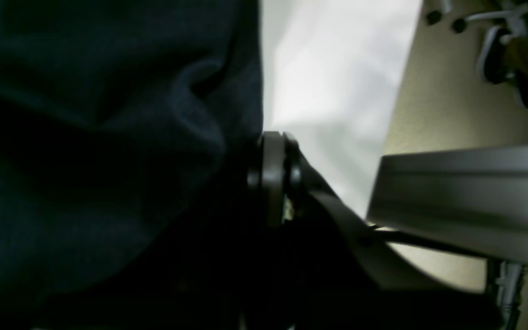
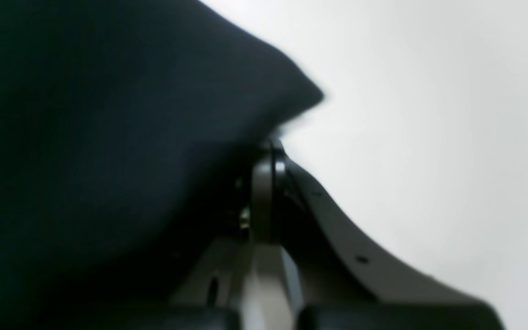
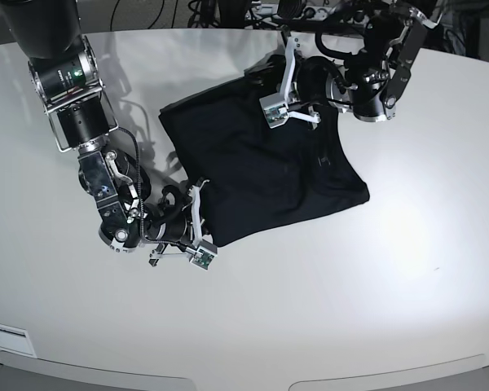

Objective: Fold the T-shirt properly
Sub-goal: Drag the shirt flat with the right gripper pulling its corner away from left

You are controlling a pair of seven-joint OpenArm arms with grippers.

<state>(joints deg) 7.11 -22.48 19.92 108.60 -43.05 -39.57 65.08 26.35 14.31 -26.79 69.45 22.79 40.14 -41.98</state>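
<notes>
Pinching opposite edges of the large plain black soft T-shirt (image 3: pixel 261 167) on the white desk (image 3: pixel 407 269), both the left fingers (image 3: pixel 279 104) and right fingers (image 3: pixel 200 221) are clenched on fabric; uneven pulling could bunch or skew the fold.

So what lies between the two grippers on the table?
In the base view, only the T-shirt spans between the left gripper and the right gripper; each is shut on its cloth.
</notes>
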